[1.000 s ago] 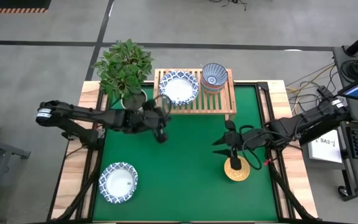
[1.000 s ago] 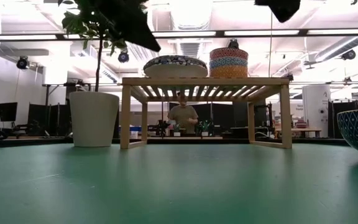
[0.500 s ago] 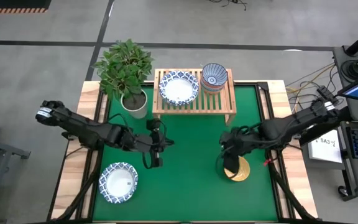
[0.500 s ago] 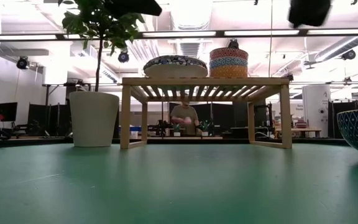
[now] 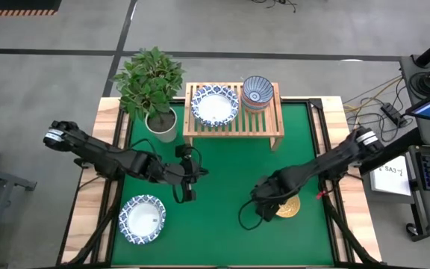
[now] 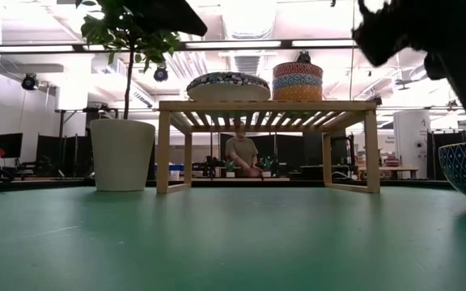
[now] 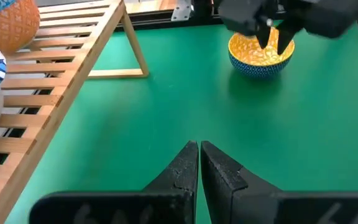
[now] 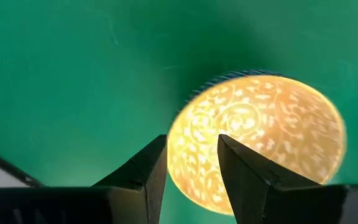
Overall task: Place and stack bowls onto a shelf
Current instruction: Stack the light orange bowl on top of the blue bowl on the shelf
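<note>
The golden yellow bowl (image 5: 288,208) sits upright on the green mat (image 5: 222,179) toward the right front of the table, well apart from the shelf (image 5: 234,112); its inside shows a pale swirling pattern (image 8: 260,137) and its outer wall is blue (image 7: 261,65); the right gripper (image 5: 269,203) hangs directly over it, jaws spread, the two fingers (image 8: 143,171) pointing down at the bowl's near rim without clearly touching it; in the left wrist view the same gripper (image 7: 271,38) shows as a dark mass above the bowl's mouth.

The shelf stands at the back edge of the mat; on its slatted top rests a wide white bowl with a blue-patterned rim (image 5: 215,107), and just beside it, toward the right end, a stack of small bowls (image 5: 257,93) with a dark blue patterned one on top and an orange-red one visible lower in the stack (image 6: 298,82).

Another wide white bowl with a blue rim (image 5: 142,219) lies at the left front corner of the mat, apart from everything else.

The left gripper (image 5: 187,196) hovers above bare mat between the shelf and that front bowl, its jaws pressed together and holding nothing (image 7: 199,163).

A potted plant (image 5: 151,84) in a white pot stands just left of the shelf; beyond the table a person (image 6: 241,152) is visible under the shelf in the low view.
</note>
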Motion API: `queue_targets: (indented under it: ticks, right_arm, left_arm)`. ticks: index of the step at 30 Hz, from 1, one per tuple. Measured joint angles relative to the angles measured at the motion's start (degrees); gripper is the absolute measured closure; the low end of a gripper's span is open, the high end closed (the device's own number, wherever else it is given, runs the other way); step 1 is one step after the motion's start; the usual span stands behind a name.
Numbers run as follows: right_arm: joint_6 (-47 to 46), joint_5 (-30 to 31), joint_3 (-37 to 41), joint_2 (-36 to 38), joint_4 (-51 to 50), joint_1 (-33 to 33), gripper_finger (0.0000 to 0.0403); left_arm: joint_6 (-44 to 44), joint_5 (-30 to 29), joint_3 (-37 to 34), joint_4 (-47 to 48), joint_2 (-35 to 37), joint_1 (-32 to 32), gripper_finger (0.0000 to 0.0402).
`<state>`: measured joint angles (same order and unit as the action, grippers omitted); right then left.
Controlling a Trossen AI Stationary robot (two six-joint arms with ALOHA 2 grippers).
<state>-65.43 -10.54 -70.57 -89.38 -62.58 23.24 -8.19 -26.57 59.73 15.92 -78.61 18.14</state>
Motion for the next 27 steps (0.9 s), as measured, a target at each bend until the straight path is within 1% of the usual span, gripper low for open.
queue_targets:
  ticks: [6, 12, 15, 19, 23, 27]
  right_arm:
    - [0.33, -0.43, -1.15, -4.8, 1.64, 0.0, 0.0271]
    - [0.04, 1.62, -1.0, -8.77, 2.24, 0.0, 0.0279]
    - [0.62, 1.57, -0.96, -10.64, 2.7, 0.0, 0.0307]
    - [0.76, 0.8, -1.08, -11.59, 2.75, 0.03, 0.0374]
    - [1.26, 1.15, -1.6, -10.51, 2.33, -0.02, 0.0386]
    - [6.48, 1.22, -4.69, -8.97, 2.34, -0.02, 0.0388]
  left_arm:
    - [-0.28, -1.0, -0.31, -1.39, -0.02, 0.09, 0.0402]
    - [-1.54, -1.58, -0.35, -3.06, -0.16, 0.38, 0.0401]
    - [-1.42, -1.57, -0.53, -3.32, -0.2, 0.47, 0.0401]
    - [-1.38, -1.57, -0.94, -3.37, -0.22, 0.55, 0.0401]
    - [-1.36, -1.57, -1.06, -3.36, -0.22, 0.55, 0.0401]
    - [-1.04, -1.58, -1.06, -3.36, -0.22, 0.54, 0.0401]
